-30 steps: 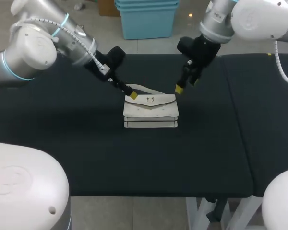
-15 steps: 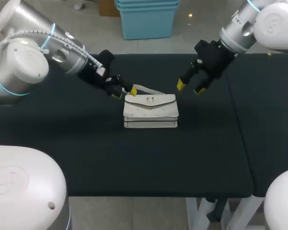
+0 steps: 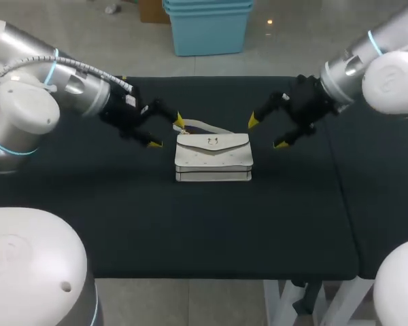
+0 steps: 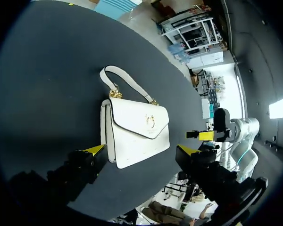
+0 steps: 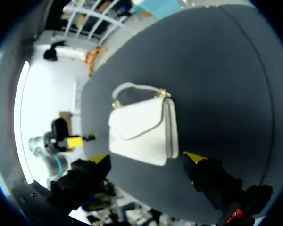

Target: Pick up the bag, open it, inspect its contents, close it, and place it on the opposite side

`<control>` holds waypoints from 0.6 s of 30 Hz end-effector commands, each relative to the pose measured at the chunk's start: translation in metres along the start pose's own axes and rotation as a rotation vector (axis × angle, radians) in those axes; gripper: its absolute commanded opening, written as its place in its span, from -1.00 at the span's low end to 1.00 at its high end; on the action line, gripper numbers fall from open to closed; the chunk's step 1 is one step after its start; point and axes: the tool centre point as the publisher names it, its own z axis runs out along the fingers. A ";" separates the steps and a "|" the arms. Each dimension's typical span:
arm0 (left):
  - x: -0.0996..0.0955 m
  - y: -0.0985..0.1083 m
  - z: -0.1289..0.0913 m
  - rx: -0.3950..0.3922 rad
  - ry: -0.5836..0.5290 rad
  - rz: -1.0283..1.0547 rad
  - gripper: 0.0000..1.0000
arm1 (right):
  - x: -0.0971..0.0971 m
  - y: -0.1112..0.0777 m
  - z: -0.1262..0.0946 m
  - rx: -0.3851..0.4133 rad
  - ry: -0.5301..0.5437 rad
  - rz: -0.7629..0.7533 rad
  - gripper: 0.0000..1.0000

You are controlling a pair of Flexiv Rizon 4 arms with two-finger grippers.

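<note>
One white bag [image 3: 213,157], smooth and leather-like, rectangular, pointed flap shut under a gold clasp [image 3: 212,141]. Lies flat on the matte black tabletop [image 3: 190,224], around its middle, nearer the far edge. Long axis parallel to that edge, strap [image 3: 202,126] toward it. Left gripper [image 3: 166,132] just off the bag's left end, fingers spread, not touching. Right gripper [image 3: 266,132] off the right end, fingers likewise apart, empty.

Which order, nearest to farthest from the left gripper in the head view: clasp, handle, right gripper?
1. Handle, right beside the left gripper.
2. Clasp, middle of the bag flap.
3. Right gripper, across the bag.
</note>
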 end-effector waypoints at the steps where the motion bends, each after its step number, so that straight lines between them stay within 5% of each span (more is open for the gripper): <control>1: -0.014 -0.001 0.013 0.000 0.112 -0.333 1.00 | -0.002 0.001 0.009 -0.039 0.026 0.110 1.00; 18: -0.024 -0.005 0.041 -0.052 0.199 -0.277 1.00 | -0.005 0.022 0.053 0.001 0.142 0.113 1.00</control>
